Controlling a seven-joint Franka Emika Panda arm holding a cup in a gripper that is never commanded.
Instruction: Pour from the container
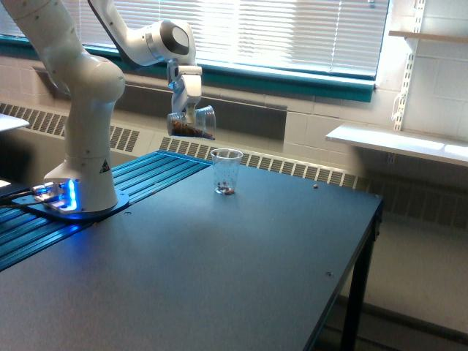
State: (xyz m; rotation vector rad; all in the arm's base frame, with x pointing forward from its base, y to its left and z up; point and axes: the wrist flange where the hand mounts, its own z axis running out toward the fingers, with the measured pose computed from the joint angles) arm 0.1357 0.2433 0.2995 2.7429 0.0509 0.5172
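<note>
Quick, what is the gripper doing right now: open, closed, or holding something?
Gripper: closed on the container, which is tipped on its side above the small cup, with brown granules inside.

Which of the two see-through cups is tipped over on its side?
The container, the rounded cup that the gripper holds up in the air. It lies tilted with brown granules inside. The small cup stands upright on the table with only a few granules at its bottom.
</note>
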